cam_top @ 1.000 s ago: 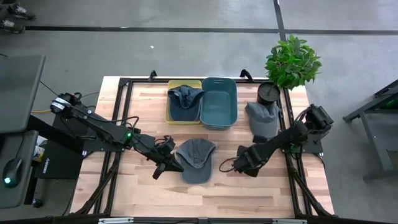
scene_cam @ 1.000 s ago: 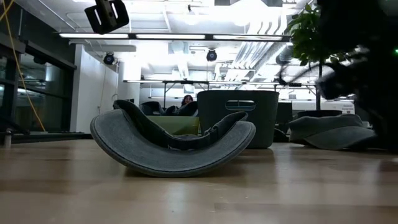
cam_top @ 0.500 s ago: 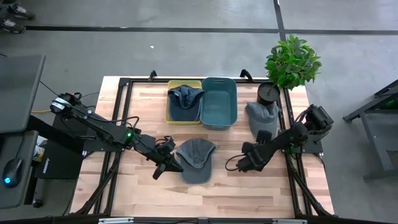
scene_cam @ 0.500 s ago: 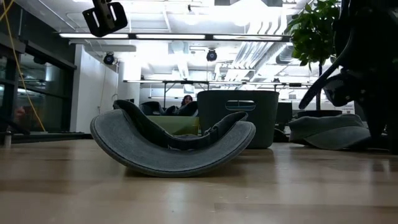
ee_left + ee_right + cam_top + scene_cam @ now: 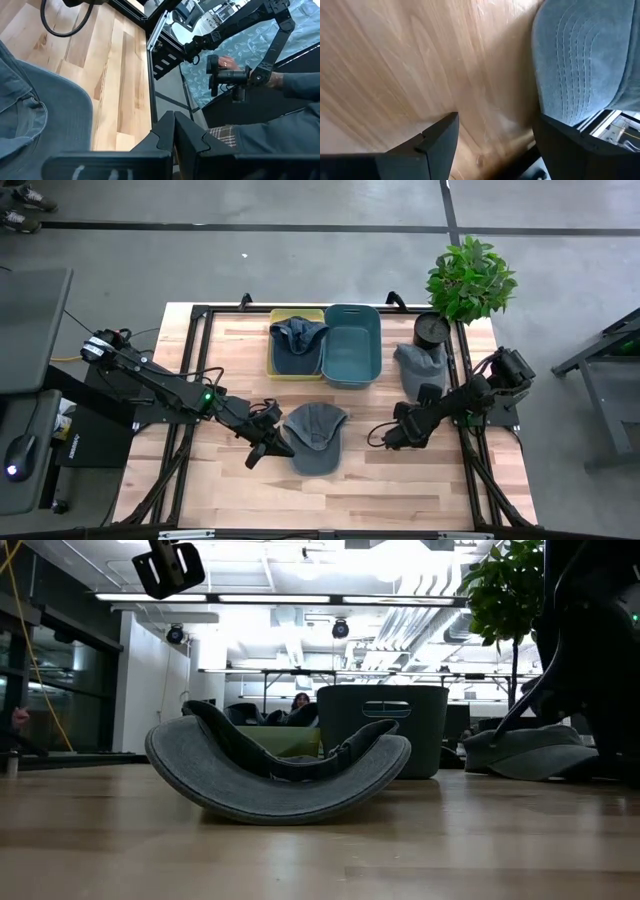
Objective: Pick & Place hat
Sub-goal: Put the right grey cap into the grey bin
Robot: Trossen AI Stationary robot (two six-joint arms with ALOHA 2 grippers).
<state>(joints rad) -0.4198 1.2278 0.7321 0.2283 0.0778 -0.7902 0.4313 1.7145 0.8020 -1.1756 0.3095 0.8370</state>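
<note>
A grey-blue fabric cap (image 5: 316, 436) lies upside down (brim curling upward in the low view) at the middle of the pale wooden bench (image 5: 230, 340). The left gripper (image 5: 277, 446) hovers well above the cap's edge, fingers (image 5: 172, 135) pressed together and holding nothing. The right gripper (image 5: 385, 439) hovers near the bench on the cap's other side, its fingers (image 5: 437, 137) spread wide and empty, near a second grey cap (image 5: 420, 370).

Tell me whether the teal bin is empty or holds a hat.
Empty: from above, the teal bin shows only bare floor. The yellow tray beside it holds a hat.
</note>
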